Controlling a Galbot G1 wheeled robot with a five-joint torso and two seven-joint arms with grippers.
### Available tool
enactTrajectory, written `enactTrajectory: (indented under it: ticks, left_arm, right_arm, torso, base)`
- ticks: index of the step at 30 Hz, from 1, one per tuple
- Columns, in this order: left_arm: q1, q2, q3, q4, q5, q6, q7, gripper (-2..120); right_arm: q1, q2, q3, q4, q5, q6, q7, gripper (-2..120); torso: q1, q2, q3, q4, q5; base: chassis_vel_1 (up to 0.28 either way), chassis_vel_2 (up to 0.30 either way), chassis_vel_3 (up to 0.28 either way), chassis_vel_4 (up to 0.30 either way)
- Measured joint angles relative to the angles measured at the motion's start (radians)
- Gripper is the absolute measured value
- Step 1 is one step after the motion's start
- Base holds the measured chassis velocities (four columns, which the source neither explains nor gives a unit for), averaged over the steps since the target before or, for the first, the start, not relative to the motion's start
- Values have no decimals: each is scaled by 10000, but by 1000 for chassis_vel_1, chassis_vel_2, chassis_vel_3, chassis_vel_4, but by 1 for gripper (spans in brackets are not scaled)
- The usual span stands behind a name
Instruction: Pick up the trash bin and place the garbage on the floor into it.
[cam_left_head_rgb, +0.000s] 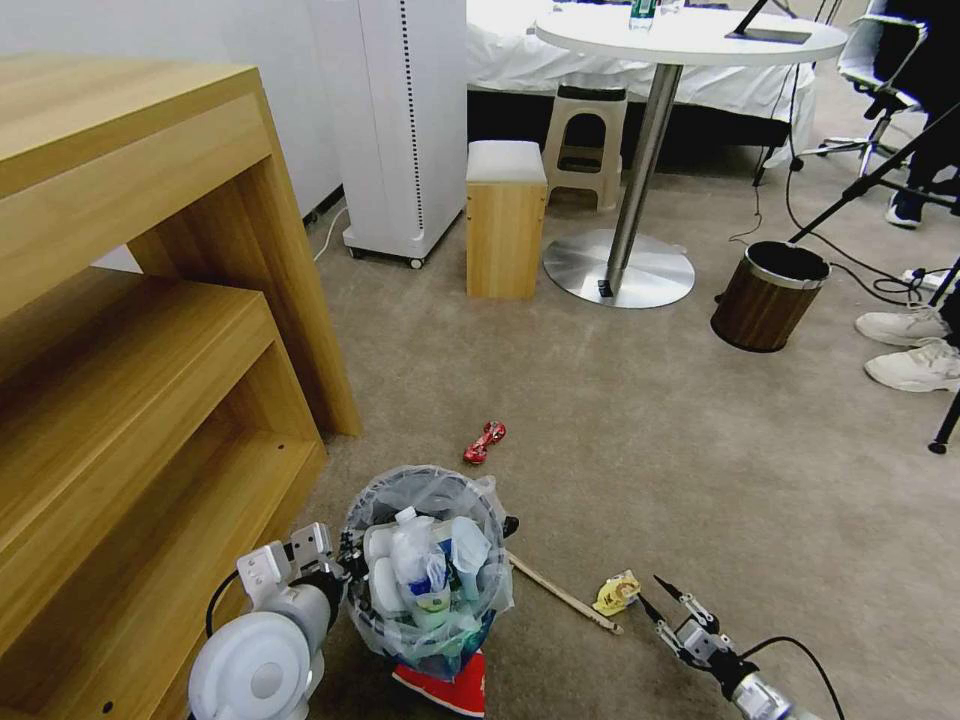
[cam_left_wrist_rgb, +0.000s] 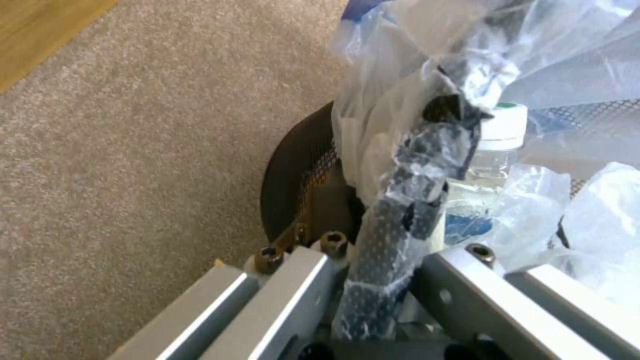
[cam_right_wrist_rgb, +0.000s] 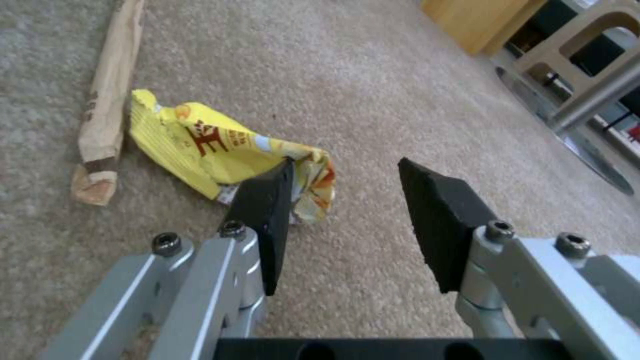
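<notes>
- Your left claw (cam_left_head_rgb: 335, 570), at lower left of the head frame, pinches the rim of the trash bin (cam_left_head_rgb: 428, 570), which sits at lower centre, stuffed with bottles and wrappers.
- Your right claw (cam_right_wrist_rgb: 343, 172), at lower right, is spread just beside a yellow wrapper (cam_right_wrist_rgb: 220, 150) on the floor (cam_left_head_rgb: 620, 420).
- A wooden stick (cam_right_wrist_rgb: 107, 107) lies touching it; a red wrapper (cam_left_head_rgb: 484, 441) sits mid-frame, beyond the bin.

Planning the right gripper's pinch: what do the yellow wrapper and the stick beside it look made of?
The yellow wrapper looks like thin glossy plastic film, or foil-backed: it is printed, creased and crumpled, with a shiny surface. The stick looks like bare matte wood, pale tan with a rough, splintered end. Both lie on the floor by the open right gripper.
</notes>
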Motion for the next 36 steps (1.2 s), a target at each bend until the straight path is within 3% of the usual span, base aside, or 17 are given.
enactTrajectory:
  ticks: [10,12,16,36]
  left_arm:
    - [-21,-23,-5,43,16,-13,2,0]
    - [-28,-47,-9,42,27,-19,3,0]
    - [-21,-73,-11,37,56,-24,3,0]
    - [35,-54,-35,-33,60,-11,-55,0]
  right_arm:
    - [43,-62,-141,232,-191,0,-145,67]
    - [99,-133,-148,232,-221,0,-193,80]
    - [29,-195,-108,270,-230,0,-201,93]
    - [455,-352,-149,84,-227,5,-185,92]
  torso:
    - [0,-1,0,-1,0]
    - [0,0,0,1,-2]
    - [0,-1,0,0,1]
    - [0,0,0,1,0]
  base:
    - [0,0,0,0]
    - [0,0,0,0]
    - [0,0,0,0]
    - [0,0,0,0]
